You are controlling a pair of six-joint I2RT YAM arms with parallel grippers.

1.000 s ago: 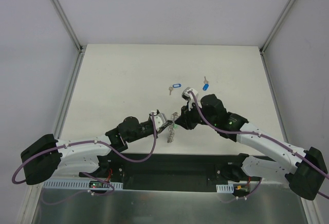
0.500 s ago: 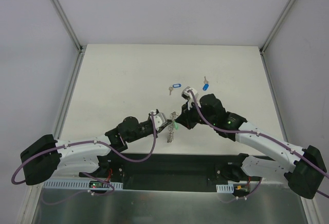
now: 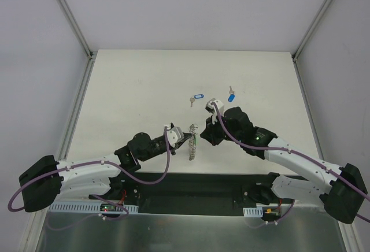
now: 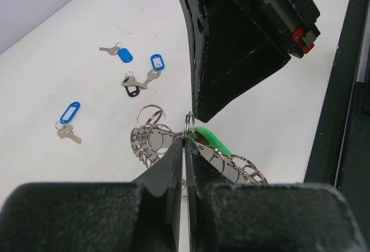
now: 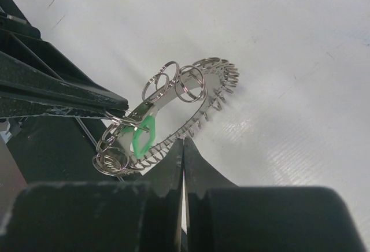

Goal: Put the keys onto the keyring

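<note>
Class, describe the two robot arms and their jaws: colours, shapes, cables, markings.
Both the left arm and right arm have white links, bulky black joints and a purple cable looping alongside. The jaws are black wedges tapering to thin tips. The right arm carries a small red tab.

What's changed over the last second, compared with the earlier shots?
The right gripper closed its jaws just clear of the keyring; whether it pinches anything is unclear. The left arm drew its elbow slightly back and left. Unchanged: the left gripper stays shut on the keyring, and the loose keys lie where they were.
</note>
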